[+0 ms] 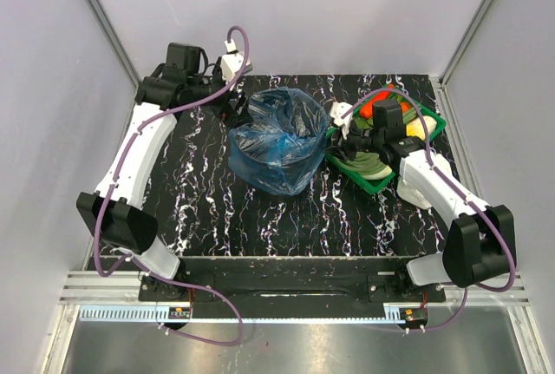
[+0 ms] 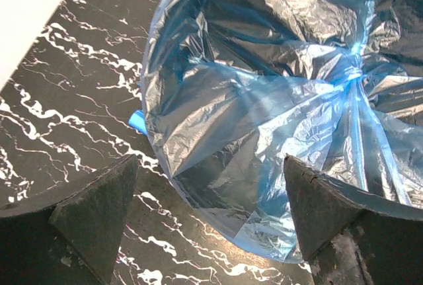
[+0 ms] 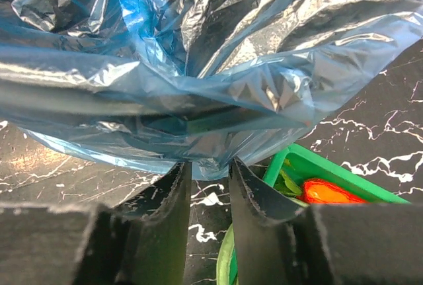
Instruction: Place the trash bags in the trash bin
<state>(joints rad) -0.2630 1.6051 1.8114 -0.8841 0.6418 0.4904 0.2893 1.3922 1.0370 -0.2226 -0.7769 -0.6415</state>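
A blue translucent trash bag (image 1: 270, 166) is draped over the trash bin (image 3: 99, 100), whose dark wall shows only dimly through the film. The bag (image 2: 264, 100) has a knotted gather near the top in the left wrist view. My left gripper (image 1: 231, 103) hangs at the bin's back left. It (image 2: 210, 166) stands wide open, with the bag's lower edge between its fingers and touching neither. My right gripper (image 1: 343, 143) is at the bin's right side. Its (image 3: 210, 166) jaws are narrowed, and a small loose fold of the bag (image 3: 211, 86) sits between the tips.
A green tray (image 1: 435, 124) of vegetables sits right of the bin, under my right arm; its rim (image 3: 310, 166) lies just beside my right fingers. A pale green vegetable (image 1: 375, 185) sits at the tray's near end. The black marbled table (image 1: 260, 226) is walled on three sides.
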